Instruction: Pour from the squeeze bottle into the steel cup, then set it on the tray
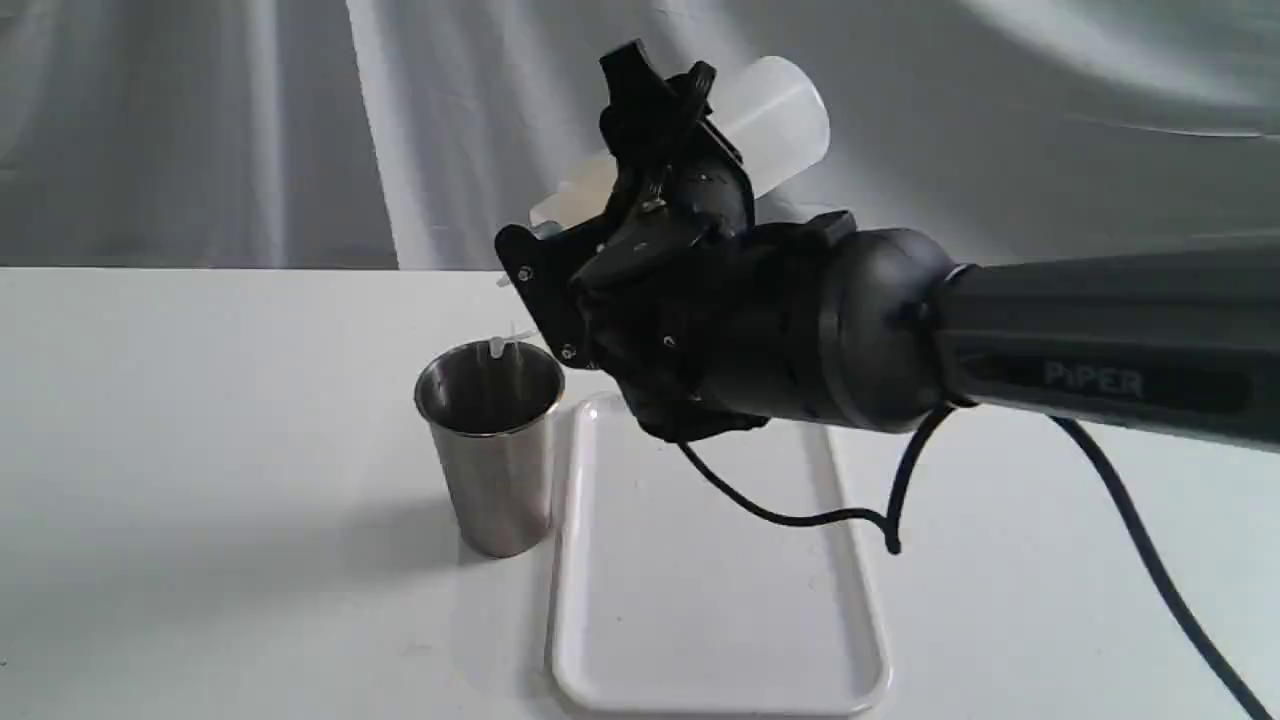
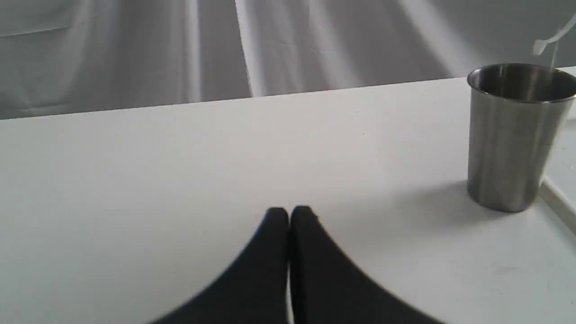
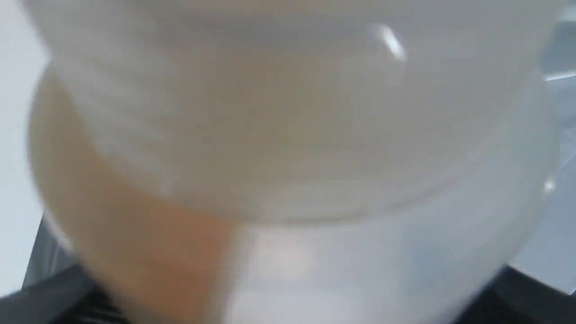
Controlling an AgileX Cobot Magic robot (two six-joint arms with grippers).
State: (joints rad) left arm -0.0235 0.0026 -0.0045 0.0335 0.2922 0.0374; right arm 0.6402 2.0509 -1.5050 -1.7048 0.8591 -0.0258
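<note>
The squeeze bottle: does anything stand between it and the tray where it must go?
Nothing visible does. The right tool holds the squeeze bottle tilted above the steel cup; the tray beside it is bare, only a cable hangs over it.

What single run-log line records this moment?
right gripper: holding squeeze bottle, tilted nozzle-down over steel cup | left gripper: shut, empty | tray: beside cup

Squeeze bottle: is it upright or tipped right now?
Tipped: the right fingers hold the squeeze bottle slanted, base high, nozzle down over the steel cup.
</note>
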